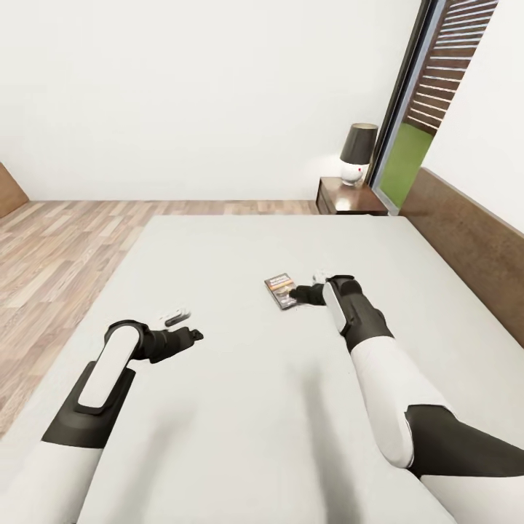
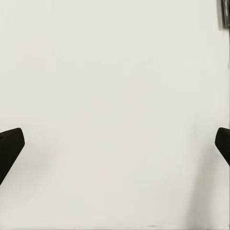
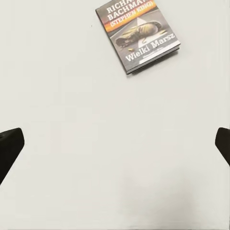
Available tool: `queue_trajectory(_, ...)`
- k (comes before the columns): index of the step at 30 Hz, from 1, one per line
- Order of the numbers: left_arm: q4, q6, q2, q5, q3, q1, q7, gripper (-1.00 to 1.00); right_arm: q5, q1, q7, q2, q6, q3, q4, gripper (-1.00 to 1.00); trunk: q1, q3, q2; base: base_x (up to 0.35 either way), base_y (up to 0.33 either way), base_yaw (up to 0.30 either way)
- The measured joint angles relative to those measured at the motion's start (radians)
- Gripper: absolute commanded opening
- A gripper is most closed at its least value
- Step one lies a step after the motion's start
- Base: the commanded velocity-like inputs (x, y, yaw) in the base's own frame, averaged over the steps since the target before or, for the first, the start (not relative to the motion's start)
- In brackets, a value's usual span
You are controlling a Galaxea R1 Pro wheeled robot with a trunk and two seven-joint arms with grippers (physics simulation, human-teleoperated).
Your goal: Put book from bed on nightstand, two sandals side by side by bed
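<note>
**Book within reach, grip not yet made**

The book (image 1: pixel 280 290) lay flat on the bed (image 1: pixel 240 407), toward the headboard side, with the right gripper (image 3: pixel 115 143) spread wide just beside it. The thin cover could slide on the mattress if a finger nudged it. The left gripper (image 2: pixel 115 143) hung spread over bare mattress. The nightstand (image 1: pixel 349 198) stood well apart

Bedroom: bed (image 1: pixel 240 378), nightstand (image 1: pixel 342 196), lamp (image 1: pixel 358 153).

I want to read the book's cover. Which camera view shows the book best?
The right wrist view: the book lies flat on the bed, its cover lettering readable. The head view shows it small, beside the right pincer. The left wrist view shows a dark sliver, unidentifiable.
</note>
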Motion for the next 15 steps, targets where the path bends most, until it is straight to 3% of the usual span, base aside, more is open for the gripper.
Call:
queue_trajectory(3,0.005,0.032,-0.016,-0.007,-0.014,-0.01,0.014,1.0,-0.045,-0.047,-0.003,0.001,0.09,0.003,-0.012,1.0,0.0,0.0,0.0,0.0,0.0,0.0)
queue_trajectory(5,0.007,0.046,-0.018,-0.003,0.007,-0.02,0.025,1.0,-0.067,-0.092,-0.008,0.004,0.138,0.004,-0.013,1.0,0.0,0.0,0.0,0.0,0.0,0.0)
queue_trajectory(8,0.003,0.05,-0.011,0.017,0.051,-0.025,0.024,1.0,-0.081,-0.142,-0.012,0.007,0.163,0.004,-0.009,1.0,0.0,0.0,0.0,0.0,0.0,0.0)
queue_trajectory(11,0.002,0.051,-0.01,0.032,0.063,-0.028,0.023,1.0,-0.084,-0.153,-0.013,0.007,0.168,0.004,-0.007,1.0,0.0,0.0,0.0,0.0,0.0,0.0)
queue_trajectory(15,-0.001,0.053,-0.005,0.089,0.091,-0.042,0.025,1.0,-0.094,-0.177,-0.015,0.007,0.179,0.004,-0.005,1.0,0.0,0.0,0.0,0.0,0.0,0.0)
